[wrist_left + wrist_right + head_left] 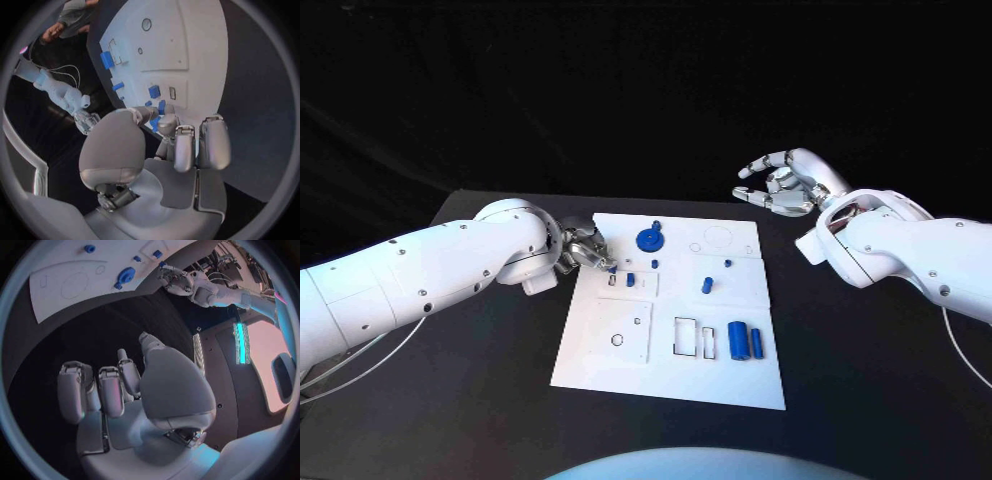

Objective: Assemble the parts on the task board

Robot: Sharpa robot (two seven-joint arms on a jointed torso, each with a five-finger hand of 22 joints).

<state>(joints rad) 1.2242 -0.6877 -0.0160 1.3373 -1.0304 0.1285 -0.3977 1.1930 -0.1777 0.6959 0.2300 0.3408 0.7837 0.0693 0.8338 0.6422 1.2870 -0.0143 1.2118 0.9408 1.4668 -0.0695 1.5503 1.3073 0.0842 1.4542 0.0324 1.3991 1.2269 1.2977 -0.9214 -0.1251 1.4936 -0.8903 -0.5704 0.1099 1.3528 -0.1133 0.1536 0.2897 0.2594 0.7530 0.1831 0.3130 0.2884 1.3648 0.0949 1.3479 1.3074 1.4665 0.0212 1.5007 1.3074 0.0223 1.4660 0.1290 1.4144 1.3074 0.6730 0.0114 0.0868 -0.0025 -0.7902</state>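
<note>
Tabletop [473, 400] of black carries the white task board [603, 370] at its middle, and everything here is placed against that board. Off the board's left edge, near its far corner, the left hand [584, 249] hangs at the rim with its fingers [183, 150] drawn in together; the left wrist view shows a small blue part [155, 123] right at their tips, but I cannot tell whether they actually pinch it. On the board itself, a round blue part [649, 240] with a knob sits near the far edge, left of centre. Just nearer than it lie two small blue blocks [632, 279] beside a rectangular slot. A slanted blue piece [708, 284] lies near the board's middle. Toward the near right part, two blue cylinders [747, 343] lie side by side, next to a rectangular outline. Beyond the board's far right corner, well apart from it, the right hand [783, 184] hovers above the tabletop with its fingers [109, 390] loosely curled and apart, holding nothing.
</note>
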